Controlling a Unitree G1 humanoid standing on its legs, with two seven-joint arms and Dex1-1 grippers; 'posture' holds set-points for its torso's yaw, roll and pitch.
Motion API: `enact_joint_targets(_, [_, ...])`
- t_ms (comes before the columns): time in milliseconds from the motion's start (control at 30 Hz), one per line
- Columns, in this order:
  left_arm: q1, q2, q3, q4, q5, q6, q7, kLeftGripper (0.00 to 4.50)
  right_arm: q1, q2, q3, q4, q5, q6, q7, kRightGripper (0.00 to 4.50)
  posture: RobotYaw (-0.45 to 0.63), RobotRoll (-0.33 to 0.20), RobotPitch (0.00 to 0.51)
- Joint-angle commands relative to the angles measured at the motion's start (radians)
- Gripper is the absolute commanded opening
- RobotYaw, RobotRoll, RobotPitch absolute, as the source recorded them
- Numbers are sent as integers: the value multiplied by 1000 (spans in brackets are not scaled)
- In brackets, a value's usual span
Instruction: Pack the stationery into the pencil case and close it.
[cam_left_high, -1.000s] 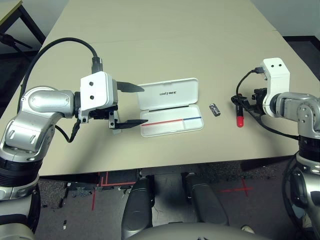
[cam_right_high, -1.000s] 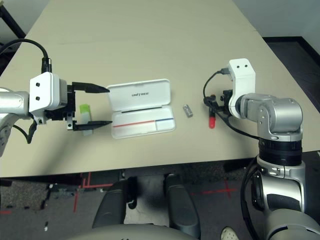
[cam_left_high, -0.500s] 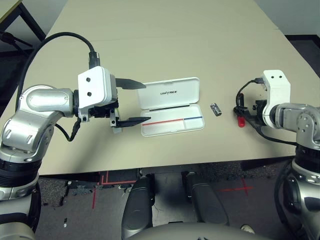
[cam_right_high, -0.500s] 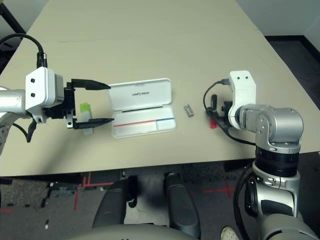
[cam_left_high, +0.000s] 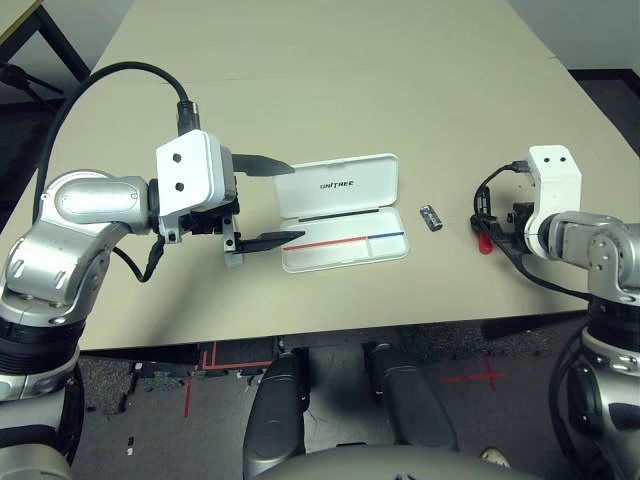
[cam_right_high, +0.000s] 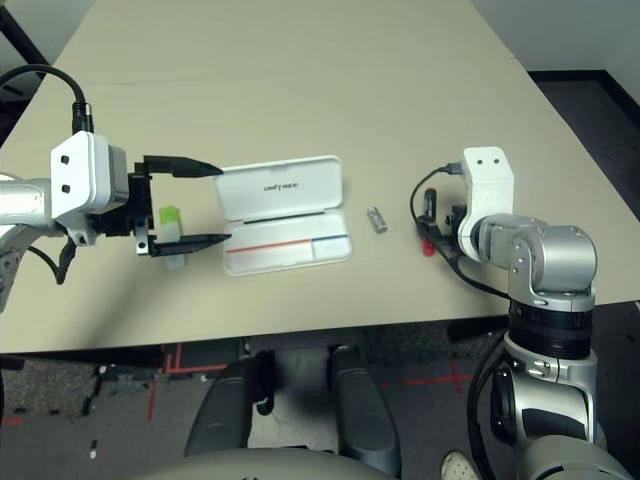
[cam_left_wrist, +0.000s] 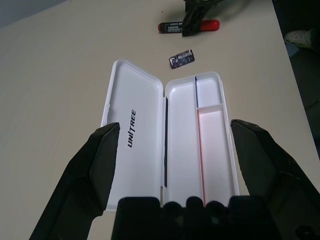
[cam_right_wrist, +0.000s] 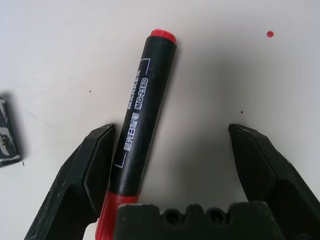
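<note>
- Waiting over the red marker (cam_left_high: 485, 243), the right gripper (cam_left_high: 482, 222) is the nearer of the two in the left eye view, with the left gripper (cam_left_high: 298, 203) well apart, beyond the open pencil case (cam_left_high: 345, 259).
- In the right eye view, the marker lies beneath the right gripper, its long axis running away from the robot, red cap on the robot's side; the small silver piece (cam_right_high: 377, 220) rests off toward the case.
- In the left wrist view, the left gripper's fingers stand wide and empty, the marker well out ahead of them, past the case.
- In the right wrist view, the right gripper stands wide open, gripping nothing. The marker lies between its fingers, slightly aslant, close by the finger on the silver piece's side. Closing would likely pinch across the barrel, that finger meeting it first.
</note>
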Motion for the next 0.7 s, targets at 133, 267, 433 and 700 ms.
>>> enact_joint_targets(133, [-10,8,-4,-29,-9,5,3,4500,9,29,25,79,-13,-44,-8,4109,-9,0,208])
enact_joint_targets(267, [-10,12,-4,-28,-6,4,0,4500,2,26,19,77,-12,-30,-4,2842,-8,0,207])
enact_joint_targets(433, [-11,12,-8,-26,-4,2,-3,4500,-22,-10,23,80,-2,-14,21,946,-14,0,205])
enact_joint_targets(700, [-13,13,-13,-24,-2,-4,-7,4500,-86,-203,126,89,45,-76,209,498,-15,0,199])
